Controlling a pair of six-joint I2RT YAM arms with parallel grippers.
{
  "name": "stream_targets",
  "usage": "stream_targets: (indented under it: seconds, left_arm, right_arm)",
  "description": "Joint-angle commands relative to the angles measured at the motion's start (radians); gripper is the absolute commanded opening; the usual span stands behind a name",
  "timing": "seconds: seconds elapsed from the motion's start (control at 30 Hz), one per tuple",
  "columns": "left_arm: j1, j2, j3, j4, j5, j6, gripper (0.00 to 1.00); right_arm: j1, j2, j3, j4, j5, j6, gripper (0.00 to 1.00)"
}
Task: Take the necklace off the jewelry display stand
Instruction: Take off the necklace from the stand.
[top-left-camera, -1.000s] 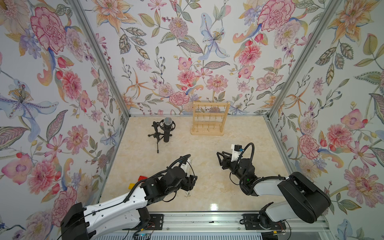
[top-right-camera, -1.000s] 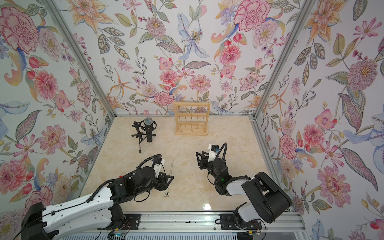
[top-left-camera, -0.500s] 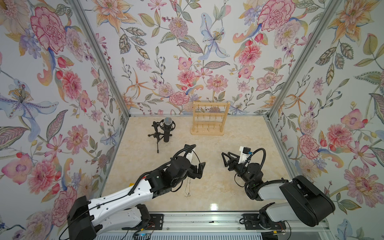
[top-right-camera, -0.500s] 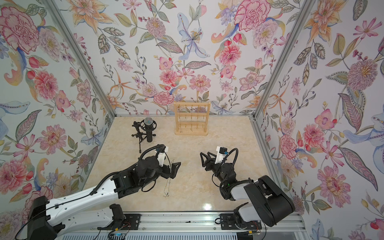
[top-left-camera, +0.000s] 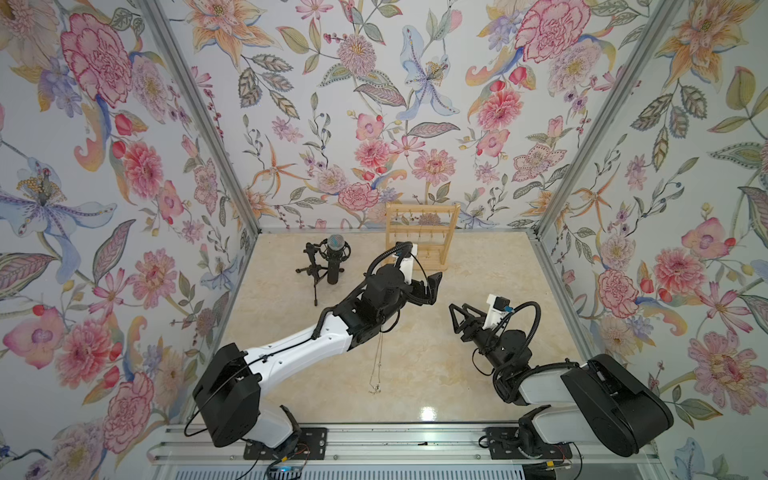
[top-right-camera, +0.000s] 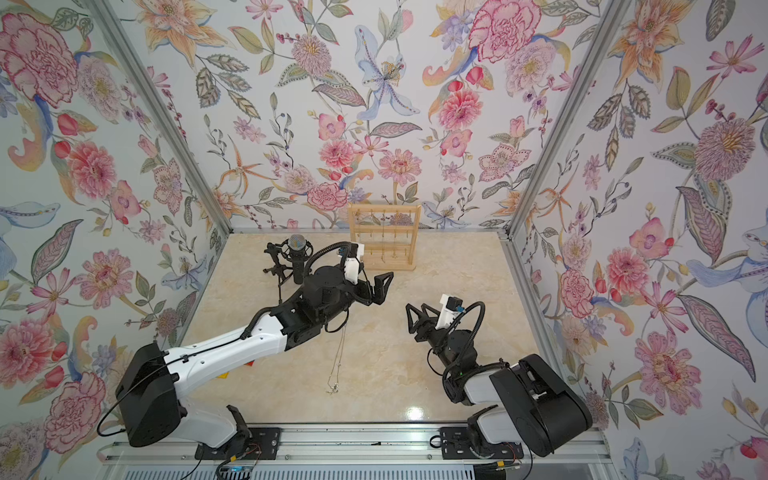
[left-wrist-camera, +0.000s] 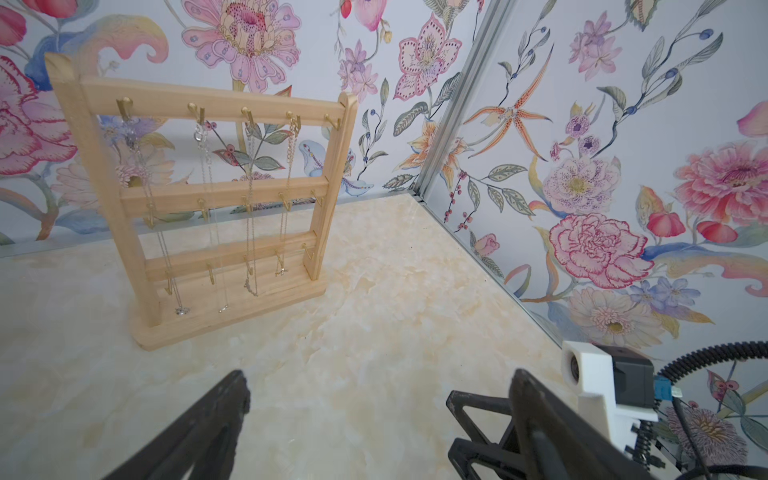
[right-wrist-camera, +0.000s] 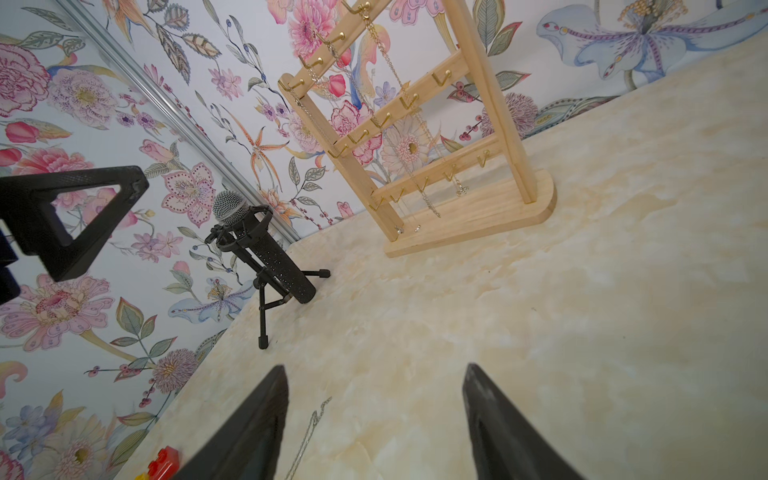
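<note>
left gripper (top-left-camera: 430, 287): jaws wide apart, holding nothing, just in front of the jewelry display stand (top-left-camera: 422, 237) | right gripper (top-left-camera: 456, 318): jaws apart, holding nothing | necklace (top-left-camera: 376, 388): lies stretched out on the table (top-left-camera: 478, 257) towards its front edge, well apart from the stand | stand: upright by the back wall, chains (left-wrist-camera: 249, 174) hanging on it

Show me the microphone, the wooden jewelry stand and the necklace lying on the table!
microphone (top-left-camera: 336, 242): in a top view, on its mesh head.
jewelry display stand (left-wrist-camera: 166, 102): in the left wrist view, on its top crossbar.
necklace (top-left-camera: 375, 390): in a top view, on its pendant end.
</note>
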Motion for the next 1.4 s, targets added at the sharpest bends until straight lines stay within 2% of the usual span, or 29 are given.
stream_targets:
  seconds: [0.0,0.2,0.33,0.4,0.47,0.63,0.73,0.87,1.07,1.37]
  left_arm:
    - [0.014,0.054,0.093,0.088,0.044,0.024,0.99]
    - [0.053,0.152,0.162,0.176,0.044,0.023,0.99]
    - [0.089,0.175,0.178,0.232,0.049,0.011,0.99]
    - [0.103,0.179,0.177,0.247,0.048,0.012,0.99]
    - [0.117,0.174,0.156,0.264,0.047,0.014,0.99]
    - [0.147,0.152,0.043,0.318,0.053,0.022,0.99]
    - [0.180,0.143,-0.020,0.356,0.084,0.013,0.99]
    - [0.209,0.120,-0.084,0.399,0.094,0.027,0.99]
    - [0.250,0.118,-0.171,0.475,0.087,0.049,0.99]
    - [0.272,0.177,-0.210,0.524,0.081,0.093,0.99]
  right_arm:
    - [-0.005,0.012,-0.006,0.065,0.028,0.023,0.69]
    - [-0.005,0.014,0.001,0.045,0.040,0.023,0.68]
    - [-0.005,-0.030,0.023,-0.048,0.030,0.009,0.68]
    - [-0.008,-0.093,0.050,-0.157,0.015,-0.023,0.68]
    - [-0.013,-0.197,0.094,-0.353,0.008,-0.078,0.69]
    - [-0.054,-0.417,0.223,-0.761,-0.005,-0.211,0.71]
    - [-0.128,-0.451,0.318,-0.908,-0.126,-0.247,0.70]
    - [-0.207,-0.400,0.447,-1.021,-0.292,-0.266,0.65]
    - [-0.241,-0.221,0.652,-1.133,-0.431,-0.296,0.57]
    - [-0.242,0.010,0.894,-1.179,-0.473,-0.274,0.47]
